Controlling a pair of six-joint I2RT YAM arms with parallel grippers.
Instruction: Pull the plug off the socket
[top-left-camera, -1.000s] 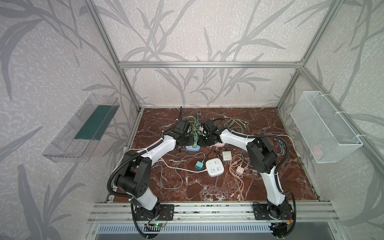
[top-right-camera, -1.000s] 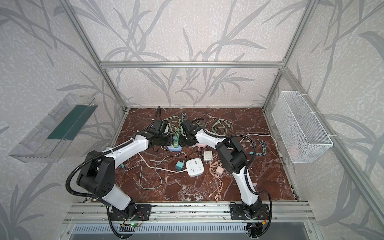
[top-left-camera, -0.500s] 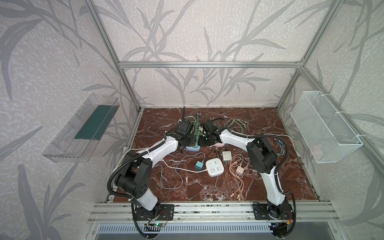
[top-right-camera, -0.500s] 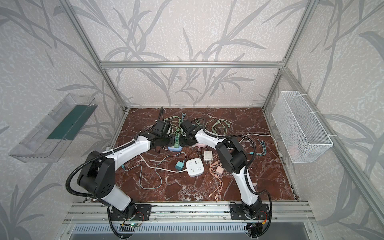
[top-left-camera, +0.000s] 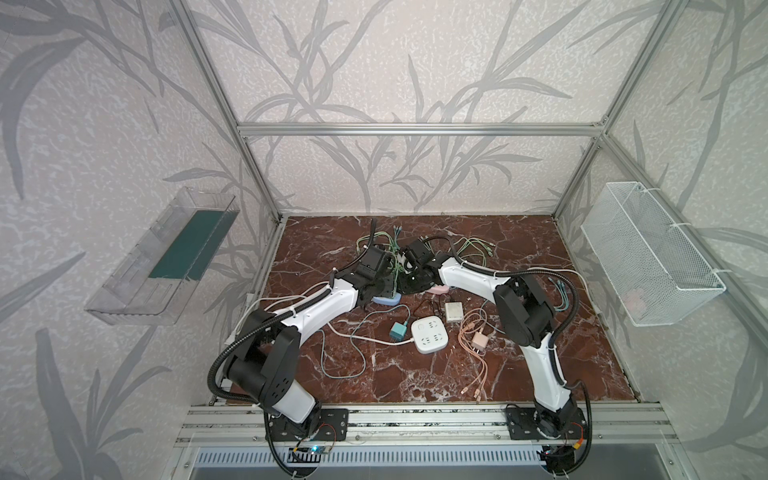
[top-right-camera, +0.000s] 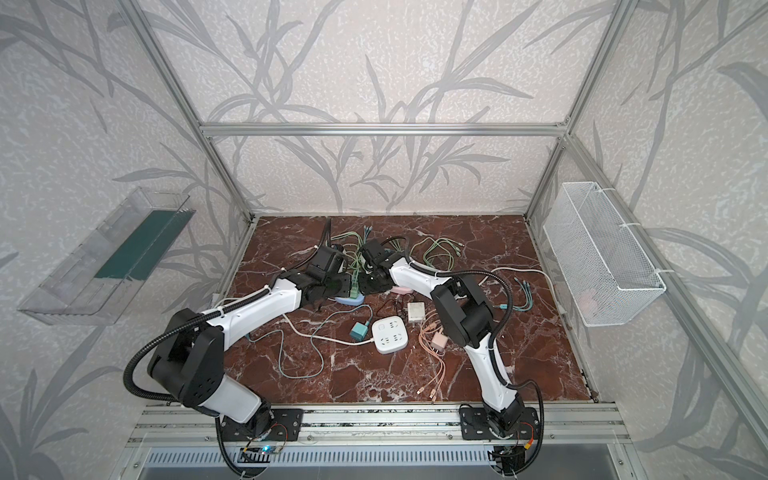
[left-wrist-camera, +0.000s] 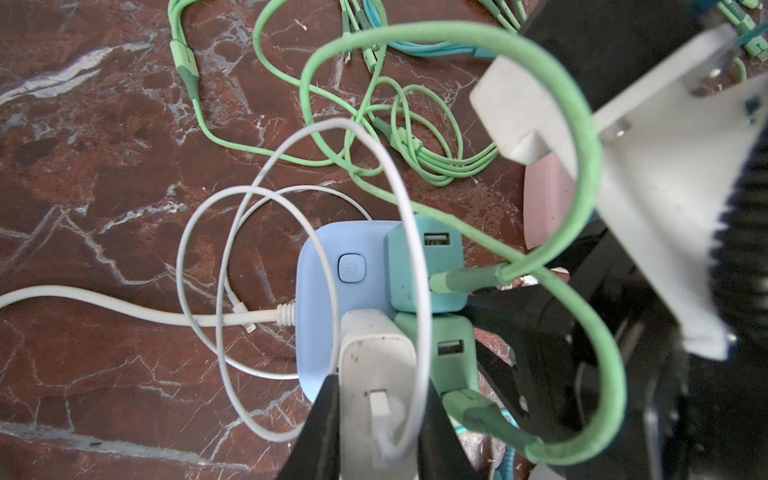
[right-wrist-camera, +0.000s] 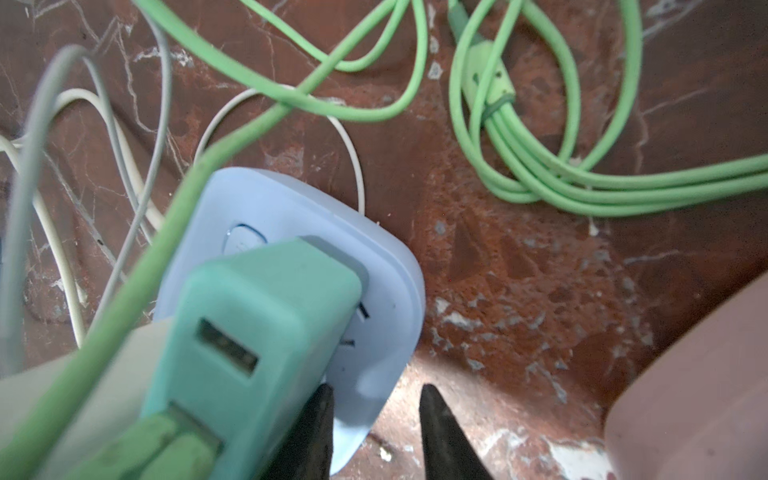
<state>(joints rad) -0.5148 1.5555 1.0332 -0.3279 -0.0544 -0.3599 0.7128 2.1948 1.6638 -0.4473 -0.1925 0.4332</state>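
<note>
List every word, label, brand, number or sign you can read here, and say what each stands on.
Power symbol, a circle with a stroke: on the button of the blue socket block.
No readable words, brands or numbers: the white charger, teal chargers and white socket block show none, or print too small.

The socket (left-wrist-camera: 320, 291) lies on the desk (top-left-camera: 374, 386). On it stands the plug (left-wrist-camera: 376, 353), with two more chargers (left-wrist-camera: 424, 266) just beside it on the same face. Behind the socket lie looped cables (right-wrist-camera: 523, 178), and near its right side is a flat block (left-wrist-camera: 544, 208). In front of the socket and to its right sit a cube charger (top-left-camera: 398, 330), a square power strip (top-left-camera: 429, 340) and a boxy adapter (top-left-camera: 454, 311). Far to the socket's right a wire basket (top-left-camera: 648, 253) hangs on the wall; far to its left hangs a tray (top-left-camera: 137, 282).
</note>
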